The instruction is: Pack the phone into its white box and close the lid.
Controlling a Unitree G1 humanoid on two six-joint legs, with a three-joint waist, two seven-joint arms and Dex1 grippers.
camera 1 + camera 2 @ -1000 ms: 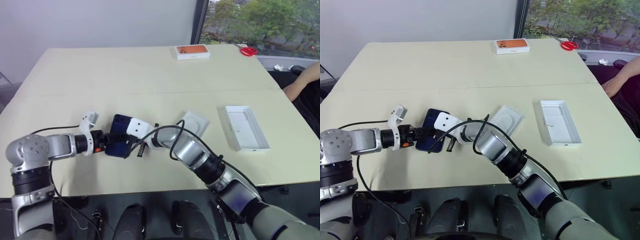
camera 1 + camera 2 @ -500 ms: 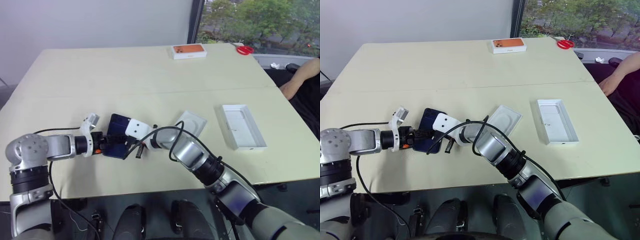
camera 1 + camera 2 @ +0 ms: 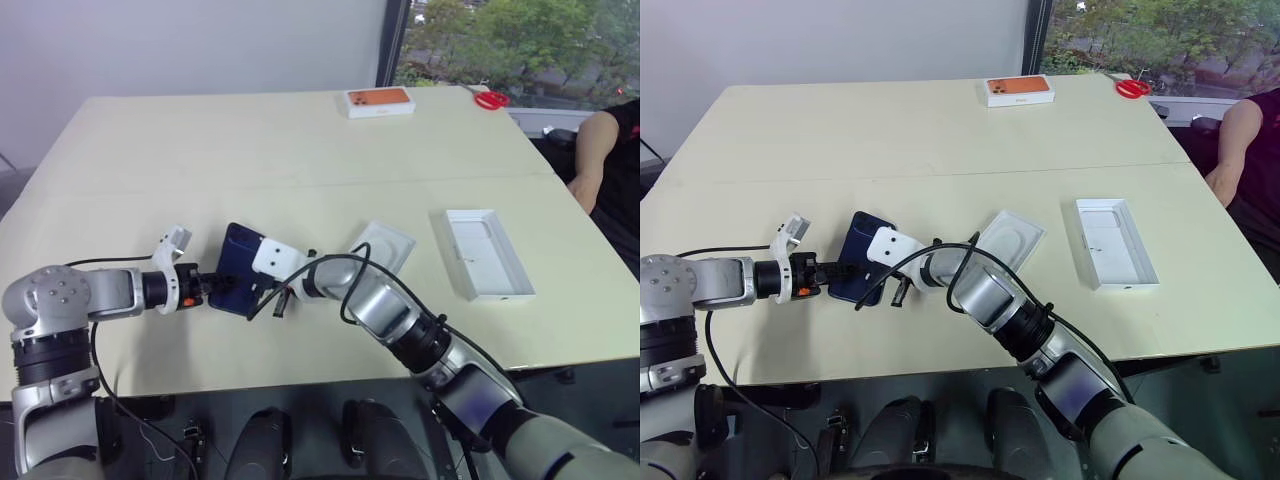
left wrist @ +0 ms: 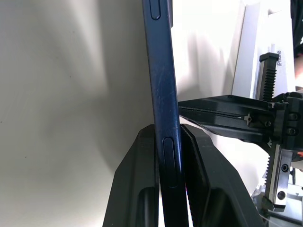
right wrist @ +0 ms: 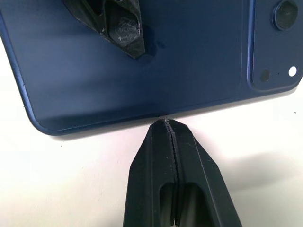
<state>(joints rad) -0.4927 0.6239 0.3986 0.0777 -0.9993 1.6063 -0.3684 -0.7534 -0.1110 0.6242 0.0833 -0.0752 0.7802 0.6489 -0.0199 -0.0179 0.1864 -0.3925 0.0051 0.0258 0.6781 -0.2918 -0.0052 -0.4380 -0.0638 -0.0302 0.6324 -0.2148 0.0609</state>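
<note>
the phone (image 4: 161, 118) sits edge-on, pinched in the left claw (image 4: 169, 156).

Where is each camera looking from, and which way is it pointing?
Head eyes: high on the robot's head, looking down over both arms at the table, phone and white box.
Left wrist: looks along the left gripper, pinching the phone's thin edge.
Right wrist: looks along the right gripper, shut, tips against the phone's edge.
Shared: both wrist views show the phone.
</note>
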